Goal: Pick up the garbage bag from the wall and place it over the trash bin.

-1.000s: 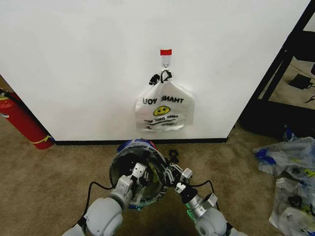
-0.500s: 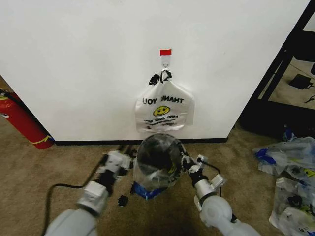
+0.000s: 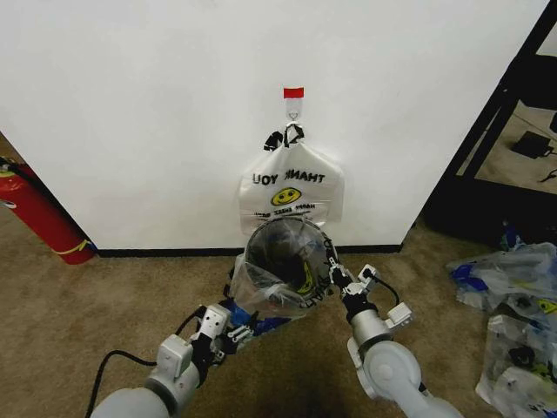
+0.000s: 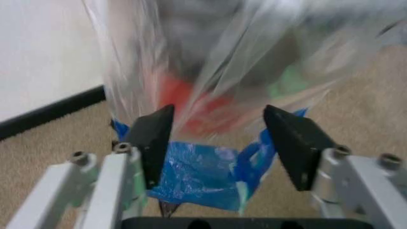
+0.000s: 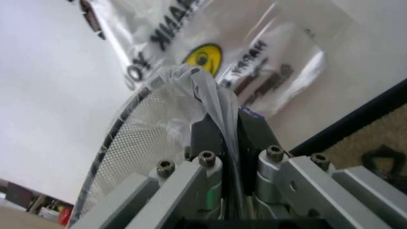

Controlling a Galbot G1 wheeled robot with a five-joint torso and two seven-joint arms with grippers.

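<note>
The trash bin (image 3: 280,250), black mesh, is held up above the carpet close to the wall (image 3: 130,104). The clear garbage bag (image 3: 261,294) with blue patches is draped over it. My right gripper (image 3: 335,277) is at the bin's right rim, shut on a fold of the bag (image 5: 213,98) beside the mesh (image 5: 127,143). My left gripper (image 3: 233,331) is low at the bin's left front, open. In the left wrist view its fingers (image 4: 156,138) stand apart before the bag's blue bottom (image 4: 203,174) and the bin's red base (image 4: 188,102).
A whiter THANK YOU smiley bag (image 3: 291,187) hangs from the hook (image 3: 293,109) under red tape, right behind the bin. A red fire extinguisher (image 3: 39,213) leans at the left. Loose plastic bags (image 3: 513,305) lie on the carpet at the right, beside a black shelf frame (image 3: 505,113).
The bin went from tilted towards me to hanging from my right gripper, nearer the wall. My left gripper left the bin's left rim and drew back low by its base. The right gripper stayed on the rim.
</note>
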